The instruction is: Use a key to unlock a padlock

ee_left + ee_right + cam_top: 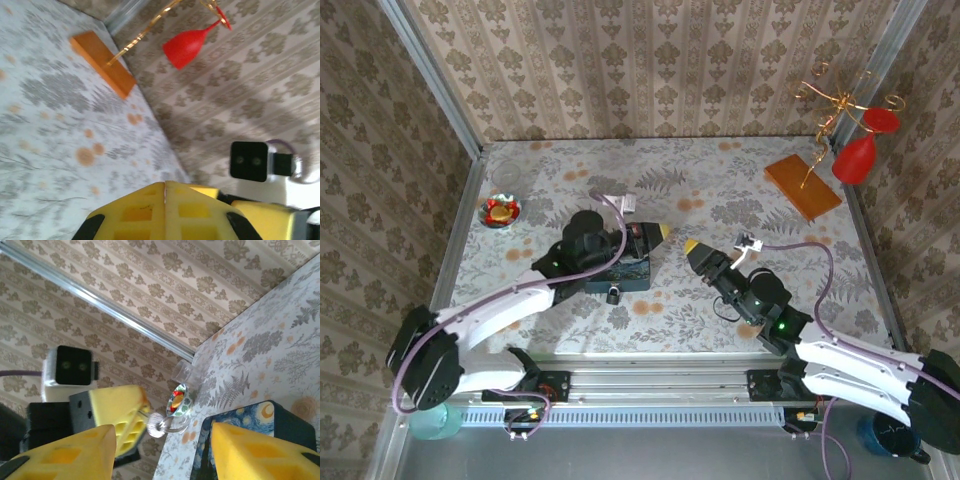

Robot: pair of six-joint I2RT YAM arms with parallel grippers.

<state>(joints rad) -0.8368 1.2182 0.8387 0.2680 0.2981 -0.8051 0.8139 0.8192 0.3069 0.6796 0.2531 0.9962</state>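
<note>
Two arms are meeting over the middle of the floral worktop (720, 170), with the unlocking itself not yet begun. On the left, the left gripper (663, 232) is reaching across the blue starry box (250, 425), its yellow fingers (145, 212) pressing flat together. The right wrist camera is showing what looks like a small silvery key (156, 426) pinched at their tip. Its ringed head and a wire loop are sticking out, and its blade is hiding between the pads. The key's long axis is appearing to run roughly in line with those fingers, heading toward the right arm rather than down at the lock. The padlock (613, 294) is lying just against the box's near side, on the side facing the arms' bases and apart from the key. It is too small to tell which way its shackle or keyhole is facing. On the right, the right gripper (692, 247) is hovering just beside the left one, its fingers (260, 452) standing apart on either side of the key and holding nothing. By this reading the key is in hand. Lining it up with the keyhole, inserting it, turning it and freeing the shackle are all remaining.
</note>
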